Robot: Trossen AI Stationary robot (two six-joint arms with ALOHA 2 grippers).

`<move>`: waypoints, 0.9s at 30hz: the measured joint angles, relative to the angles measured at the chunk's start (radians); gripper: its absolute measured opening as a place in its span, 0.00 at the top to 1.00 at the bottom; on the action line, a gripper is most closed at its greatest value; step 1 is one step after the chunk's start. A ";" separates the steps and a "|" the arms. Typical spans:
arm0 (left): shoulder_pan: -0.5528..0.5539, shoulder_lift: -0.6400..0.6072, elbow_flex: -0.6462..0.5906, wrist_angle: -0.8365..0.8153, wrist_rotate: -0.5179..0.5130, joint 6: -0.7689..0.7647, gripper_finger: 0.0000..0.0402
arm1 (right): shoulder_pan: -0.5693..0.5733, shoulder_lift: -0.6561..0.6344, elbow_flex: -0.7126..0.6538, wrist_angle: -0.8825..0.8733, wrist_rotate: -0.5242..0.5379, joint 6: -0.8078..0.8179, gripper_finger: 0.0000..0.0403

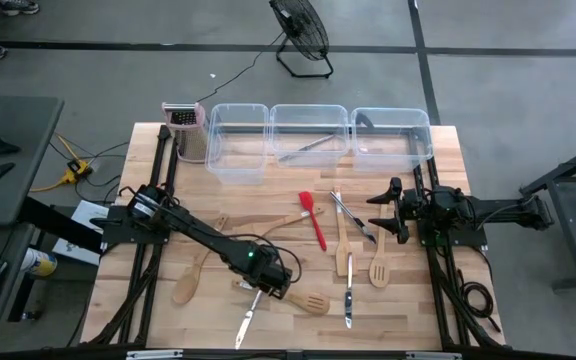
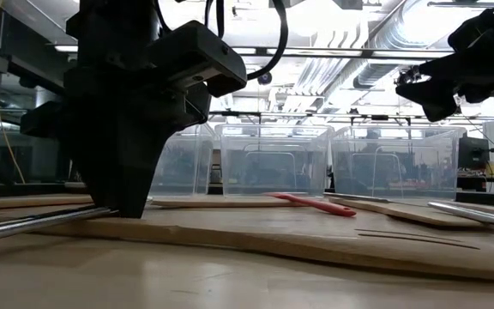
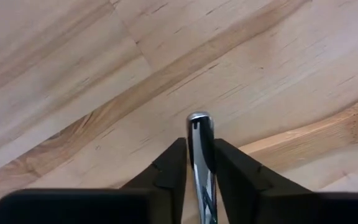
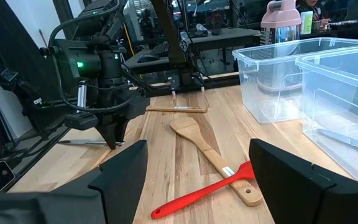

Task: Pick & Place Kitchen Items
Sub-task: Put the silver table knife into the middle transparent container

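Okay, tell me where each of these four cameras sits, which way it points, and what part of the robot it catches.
High view: overhead, straight down on the table; both arms show, three clear tubs at the far edge.
Low view: table height, looking level toward the tubs; left gripper down on a metal utensil.
Left wrist view: looks down at the wood; its fingers pinch the utensil handle.
Right wrist view: looks across the table; own open jaws in front, left arm beyond.
Shared: the red spatula appears in high, low and right wrist views.

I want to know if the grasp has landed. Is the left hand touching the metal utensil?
Touching: the left wrist view shows the left hand with both fingers pressed against the metal utensil's handle.
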 joint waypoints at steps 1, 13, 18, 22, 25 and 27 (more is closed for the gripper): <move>0.000 0.000 0.000 0.001 0.000 0.000 0.83 | 0.000 0.000 0.000 0.000 0.000 0.000 0.32; 0.000 0.000 0.000 0.001 0.004 0.022 0.89 | 0.000 0.000 0.000 0.000 0.000 0.000 0.32; 0.000 -0.005 0.001 0.000 0.020 0.051 0.89 | 0.000 0.000 0.000 0.000 0.000 0.000 0.32; 0.000 -0.005 0.034 -0.004 0.038 0.086 0.89 | 0.000 0.000 0.000 0.000 0.000 0.000 0.32; 0.000 -0.006 0.066 -0.013 0.046 0.109 0.89 | 0.000 0.000 0.000 0.000 0.000 0.000 0.32; 0.000 -0.006 0.092 -0.047 0.047 0.121 0.89 | 0.000 0.000 0.000 0.000 0.000 0.000 0.32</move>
